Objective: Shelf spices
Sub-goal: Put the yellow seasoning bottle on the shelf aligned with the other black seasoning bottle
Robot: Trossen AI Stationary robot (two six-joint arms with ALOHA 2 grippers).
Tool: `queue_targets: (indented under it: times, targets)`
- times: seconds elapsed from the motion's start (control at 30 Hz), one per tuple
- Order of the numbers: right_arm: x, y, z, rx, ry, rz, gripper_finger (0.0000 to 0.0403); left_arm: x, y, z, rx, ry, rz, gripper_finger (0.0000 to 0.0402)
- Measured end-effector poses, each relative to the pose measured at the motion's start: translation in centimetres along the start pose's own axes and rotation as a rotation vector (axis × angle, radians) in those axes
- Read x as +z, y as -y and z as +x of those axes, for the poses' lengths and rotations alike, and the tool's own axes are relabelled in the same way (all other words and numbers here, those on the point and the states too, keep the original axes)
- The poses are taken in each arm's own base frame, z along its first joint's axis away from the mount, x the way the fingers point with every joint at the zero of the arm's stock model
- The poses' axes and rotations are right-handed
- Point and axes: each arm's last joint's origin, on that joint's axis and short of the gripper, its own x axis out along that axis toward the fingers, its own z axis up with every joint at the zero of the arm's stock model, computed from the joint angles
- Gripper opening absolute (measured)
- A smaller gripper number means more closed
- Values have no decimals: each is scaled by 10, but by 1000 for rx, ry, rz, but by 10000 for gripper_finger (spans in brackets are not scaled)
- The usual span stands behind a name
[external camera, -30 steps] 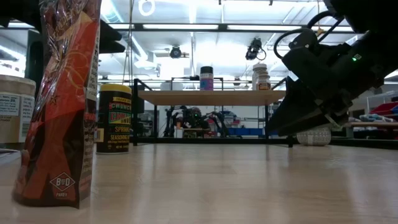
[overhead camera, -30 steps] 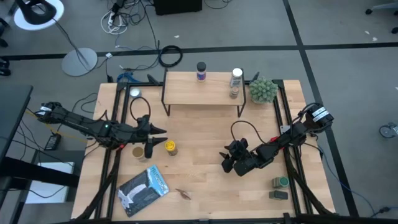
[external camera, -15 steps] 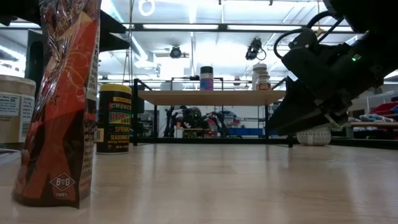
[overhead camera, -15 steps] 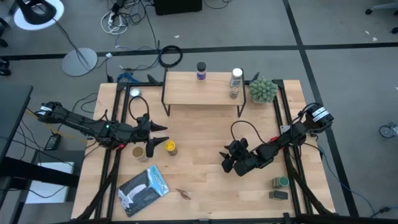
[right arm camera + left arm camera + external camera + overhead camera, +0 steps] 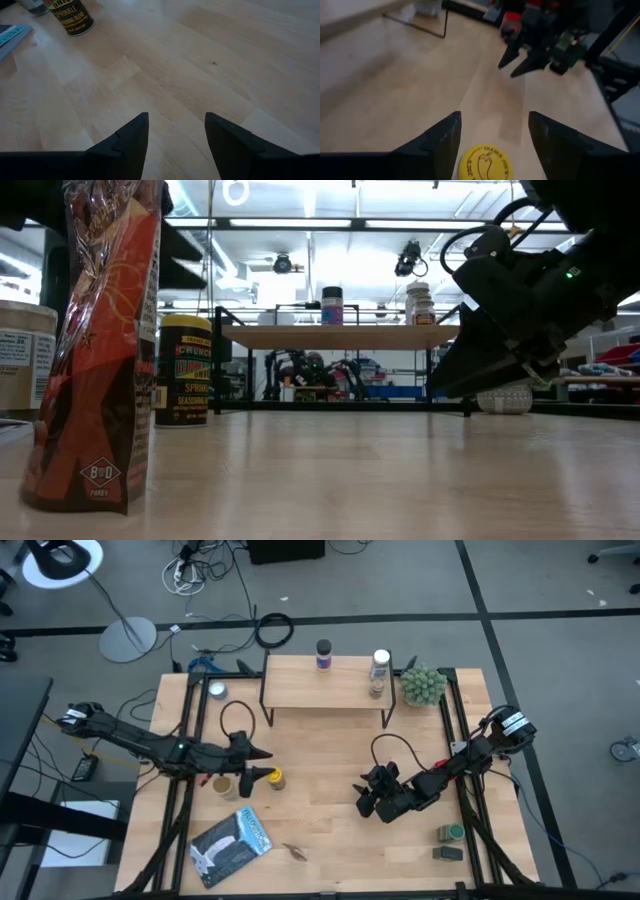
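Left wrist view: left gripper (image 5: 492, 145) spread, above and short of yellow jar (image 5: 484, 162), not gripping. Advice: centre, lower, squeeze below lid. Right gripper (image 5: 175, 135) spread, empty, waits mid-table.

Robotics lab: ceiling strip lights (image 5: 300, 223), floor cables (image 5: 205, 565).

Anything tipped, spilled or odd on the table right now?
Nothing stands out. The yellow jar stands upright below and beyond the open left claw, three spices stand on the shelf, and the flat packet lies undisturbed.
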Motion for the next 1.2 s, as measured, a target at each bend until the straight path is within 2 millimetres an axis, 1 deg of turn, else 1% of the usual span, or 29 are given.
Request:
queue_targets:
  times: [0.37, 0.47, 0.63, 0.9, 1.2]
  targets:
    - [0, 0, 0, 0, 0, -1, 190, -18, 3, 24, 45, -147, 21, 229]
    - [0, 0, 0, 0, 0, -1, 189, -22, 3, 29, 58, -172, 11, 229]
    - [0, 0, 0, -1, -1, -1, 190, -24, 4, 35, 55, -176, 0, 229]
    - [0, 0, 0, -1, -1, -1, 188, -23, 7, 37, 20, -168, 2, 229]
    - [0, 0, 0, -1, -1, -1, 188, -9, 14, 36, 26, -193, 36, 229]
